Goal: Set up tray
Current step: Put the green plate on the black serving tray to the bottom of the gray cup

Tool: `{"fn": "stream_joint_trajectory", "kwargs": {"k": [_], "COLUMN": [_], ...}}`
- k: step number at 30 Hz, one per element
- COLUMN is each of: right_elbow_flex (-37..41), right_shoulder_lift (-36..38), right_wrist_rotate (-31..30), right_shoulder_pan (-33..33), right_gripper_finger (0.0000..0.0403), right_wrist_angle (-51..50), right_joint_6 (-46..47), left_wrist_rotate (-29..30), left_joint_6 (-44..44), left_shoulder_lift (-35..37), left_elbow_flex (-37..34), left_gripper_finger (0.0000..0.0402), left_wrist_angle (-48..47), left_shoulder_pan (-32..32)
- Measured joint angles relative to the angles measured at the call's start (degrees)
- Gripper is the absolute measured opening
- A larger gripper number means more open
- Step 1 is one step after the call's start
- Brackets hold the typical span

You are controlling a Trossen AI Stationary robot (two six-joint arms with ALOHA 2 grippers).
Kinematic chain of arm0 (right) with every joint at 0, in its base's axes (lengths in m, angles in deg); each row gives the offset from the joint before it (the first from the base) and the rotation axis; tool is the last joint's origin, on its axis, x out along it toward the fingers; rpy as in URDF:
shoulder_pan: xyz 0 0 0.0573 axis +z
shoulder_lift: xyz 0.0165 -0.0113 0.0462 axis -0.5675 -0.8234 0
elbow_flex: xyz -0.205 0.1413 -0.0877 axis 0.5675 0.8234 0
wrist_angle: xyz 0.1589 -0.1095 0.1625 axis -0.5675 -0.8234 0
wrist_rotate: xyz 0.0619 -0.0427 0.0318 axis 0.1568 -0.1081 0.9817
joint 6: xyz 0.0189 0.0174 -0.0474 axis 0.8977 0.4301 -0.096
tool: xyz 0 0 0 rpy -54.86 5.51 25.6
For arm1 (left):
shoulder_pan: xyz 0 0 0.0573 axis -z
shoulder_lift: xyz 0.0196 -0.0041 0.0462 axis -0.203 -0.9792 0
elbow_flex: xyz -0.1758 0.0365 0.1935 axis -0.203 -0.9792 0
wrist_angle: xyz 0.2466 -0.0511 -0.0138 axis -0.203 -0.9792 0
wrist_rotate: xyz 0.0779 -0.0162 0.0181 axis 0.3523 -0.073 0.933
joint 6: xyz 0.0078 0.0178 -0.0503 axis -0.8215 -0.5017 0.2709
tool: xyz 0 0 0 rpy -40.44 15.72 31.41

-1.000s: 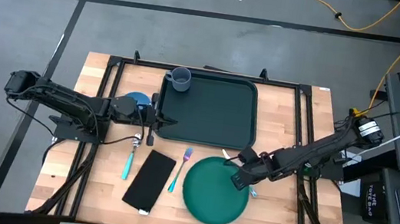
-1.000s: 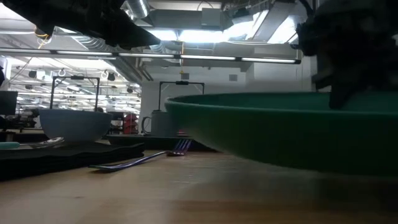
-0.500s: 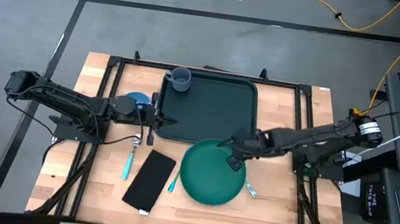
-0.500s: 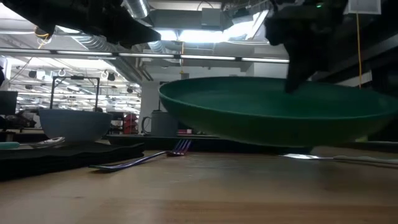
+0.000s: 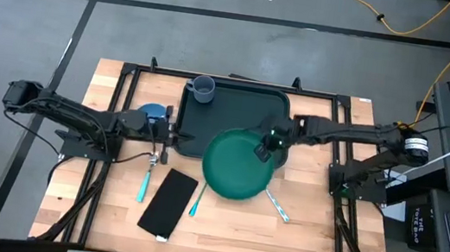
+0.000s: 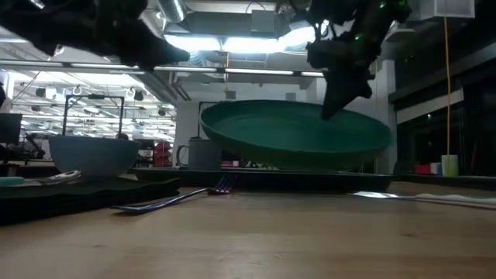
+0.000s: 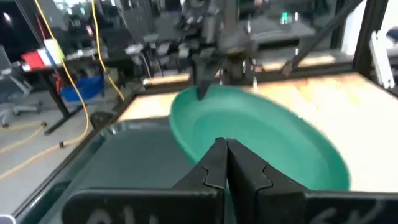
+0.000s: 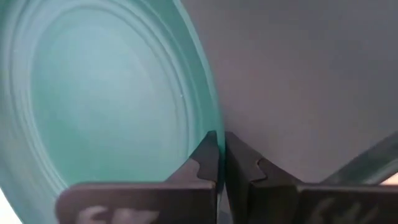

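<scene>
Progress looks partial — your right gripper [image 5: 262, 147], pinching the green plate [image 5: 237, 164] by its rim, holds it above the tray's [image 5: 218, 112] near edge; the cup [image 5: 202, 89] is aboard, cutlery remains. Left gripper [image 5: 173, 134] is shut and empty above the tray's side rim.

- The tray [image 5: 236, 110] sits at the bench's [image 5: 315, 234] back middle — a cup [image 5: 203, 89] in its back-left corner.
- The plate [image 5: 237, 165] hangs over the tray's front edge.
- A bowl [image 5: 153, 114] lies left of the tray.
</scene>
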Motion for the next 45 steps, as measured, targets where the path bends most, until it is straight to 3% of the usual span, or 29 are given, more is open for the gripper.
{"fn": "stream_joint_trajectory", "kwargs": {"k": [8, 14, 19, 29, 33, 45], "right_elbow_flex": [0.0, -0.26, -4.71, -22.2, -23.73, -23.69], "right_shoulder_lift": [0.0, -0.6, -5.5, -20.63, -23.66, -28.11], "right_wrist_rotate": [6.03, 8.83, 10.57, 12.61, 16.58, 16.57], "right_shoulder_pan": [-9.66, -13.2, -15.47, -18.68, -18.87, -18.81], "right_gripper_finger": [0.001, 0.001, 0.001, 0.001, 0.001, 0.001], "right_wrist_angle": [6.21, 10.81, 8.49, -1.49, -1.31, 0.07], "right_joint_6": [-1.58, -2.57, -1.8, -2.41, 0.57, 5.22], "left_wrist_rotate": [-1.21, -1.65, -1.67, -1.76, -1.83, -4.32], "left_joint_6": [0.61, 3.34, 2.62, 0.01, -0.08, 1.48], "left_shoulder_lift": [13.25, 19.52, 20.09, 19.84, 19.83, 19.78], "left_elbow_flex": [-7.99, -9.13, -9.13, -8.8, -8.8, -8.8], "left_gripper_finger": [0.0001, 0.0002, 0.0003, 0.0003, 0.0001, 0.0002], "left_wrist_angle": [1.36, -5.66, -5.75, -3.07, -3.14, -4.23], "left_shoulder_pan": [-1.46, -4.63, -6.32, -6.92, -6.78, -6.69]}}
